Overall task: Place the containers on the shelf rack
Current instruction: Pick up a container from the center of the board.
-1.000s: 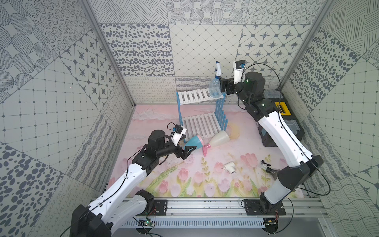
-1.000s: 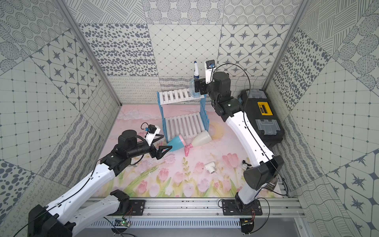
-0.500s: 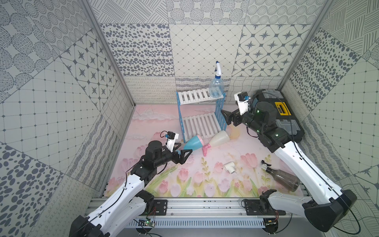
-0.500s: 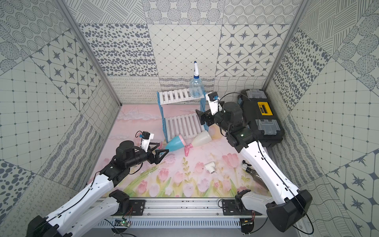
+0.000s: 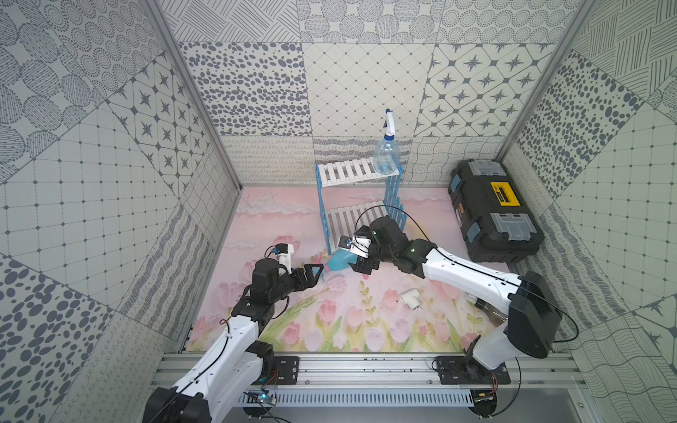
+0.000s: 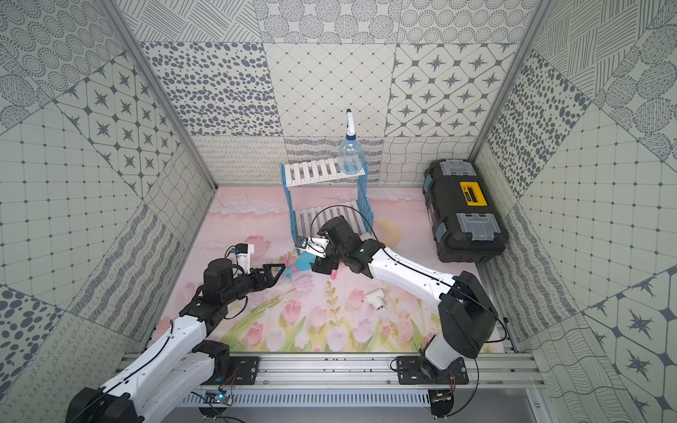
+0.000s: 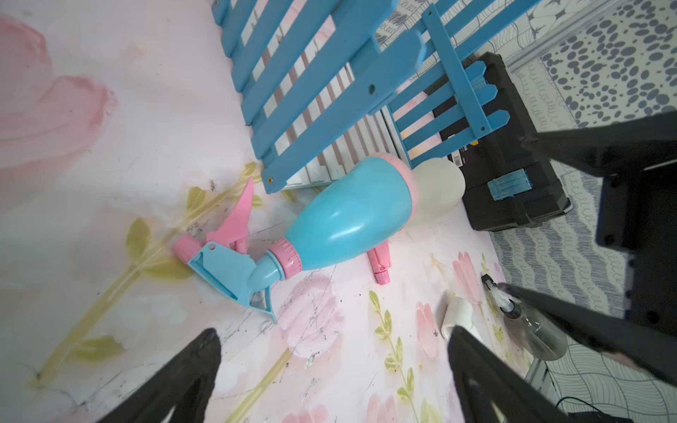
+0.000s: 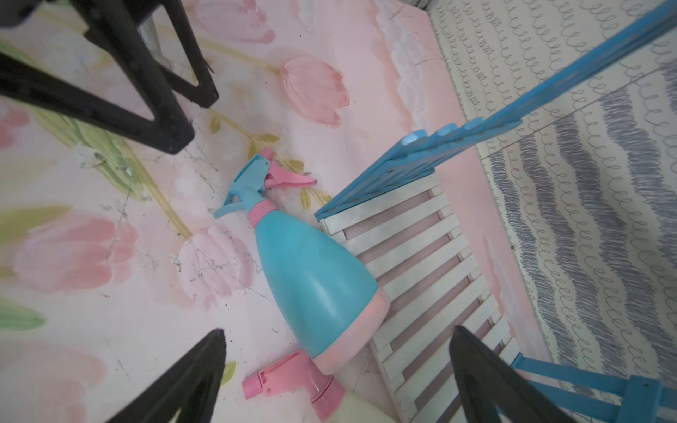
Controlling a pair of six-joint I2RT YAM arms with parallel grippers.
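Note:
The shelf rack (image 5: 344, 175) stands at the back, and a clear container (image 5: 385, 158) is upright on the right end of its top shelf. A light blue container (image 7: 348, 216) lies on the mat in front of the rack, its base against the lower shelf. A cream container (image 7: 437, 190) lies just beyond it. My right gripper (image 8: 339, 329) hovers open over the blue container's (image 8: 311, 278) base. Open and holding nothing, my left gripper (image 7: 335, 331) stops a little short of its trigger head. A smoky dark container (image 7: 531, 331) lies at the front right, partly behind my right arm.
A black toolbox (image 5: 494, 212) sits against the right wall. A small white pipe tee (image 5: 410, 297) lies on the flowered mat (image 5: 329, 329) in front of my right arm. Patterned walls enclose three sides.
My right arm has left the clear container on the top shelf and swung down to the blue container. My left gripper has drawn back a little from it.

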